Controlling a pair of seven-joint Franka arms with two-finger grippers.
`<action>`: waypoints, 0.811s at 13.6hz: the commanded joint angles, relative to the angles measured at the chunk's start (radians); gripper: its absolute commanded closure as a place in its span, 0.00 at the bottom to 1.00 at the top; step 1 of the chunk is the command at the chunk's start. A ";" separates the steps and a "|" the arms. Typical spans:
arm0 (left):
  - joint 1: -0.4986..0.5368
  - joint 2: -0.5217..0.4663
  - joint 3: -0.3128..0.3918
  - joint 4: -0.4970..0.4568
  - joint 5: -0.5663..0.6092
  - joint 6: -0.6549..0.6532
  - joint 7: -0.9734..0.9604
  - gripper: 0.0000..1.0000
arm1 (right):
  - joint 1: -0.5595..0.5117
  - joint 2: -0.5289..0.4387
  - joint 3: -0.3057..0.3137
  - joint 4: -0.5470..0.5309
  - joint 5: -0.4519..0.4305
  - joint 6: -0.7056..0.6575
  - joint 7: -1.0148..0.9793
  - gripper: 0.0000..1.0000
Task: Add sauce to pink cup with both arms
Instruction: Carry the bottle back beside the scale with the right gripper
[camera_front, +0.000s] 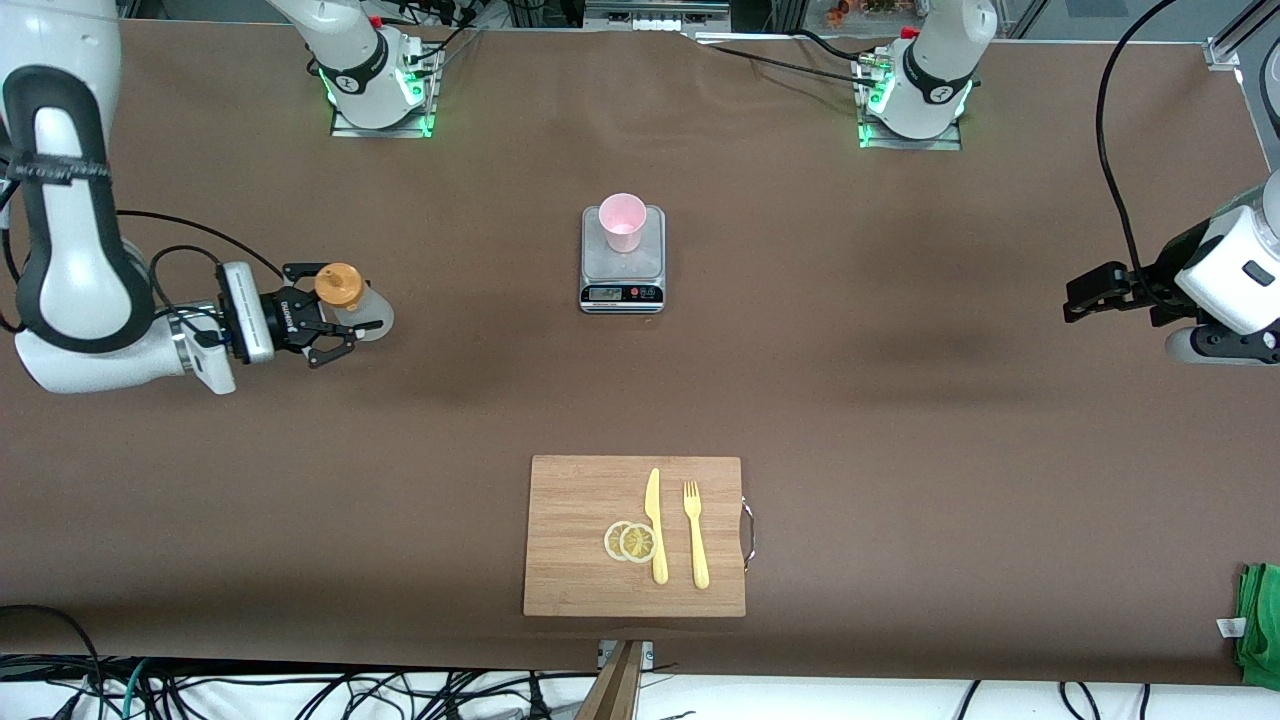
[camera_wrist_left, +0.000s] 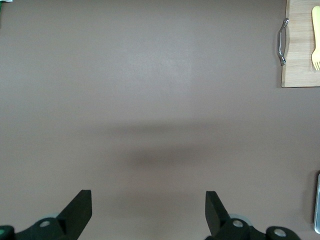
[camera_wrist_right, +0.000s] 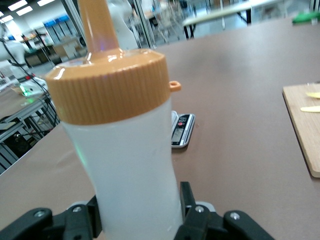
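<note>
The sauce bottle, translucent whitish with an orange nozzle cap, is at the right arm's end of the table. My right gripper is shut on its body from the side, a finger against each side; the bottle fills the right wrist view, tilted a little. The pink cup stands upright on the grey kitchen scale mid-table, apart from both grippers. My left gripper is open and empty above bare table at the left arm's end; its fingers show spread wide in the left wrist view.
A wooden cutting board with a yellow knife, a yellow fork and lemon slices lies nearer the front camera than the scale. A green cloth sits at the table's corner by the left arm's end.
</note>
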 joint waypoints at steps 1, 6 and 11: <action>-0.002 0.003 0.001 0.013 0.004 -0.005 0.019 0.00 | -0.036 0.075 -0.016 -0.011 0.038 -0.063 -0.163 0.42; -0.002 0.003 0.001 0.013 0.004 -0.005 0.019 0.00 | -0.057 0.198 -0.049 -0.010 0.038 -0.071 -0.348 0.42; -0.002 0.003 0.001 0.013 0.004 -0.005 0.019 0.00 | -0.046 0.249 -0.090 -0.019 0.038 -0.035 -0.340 0.42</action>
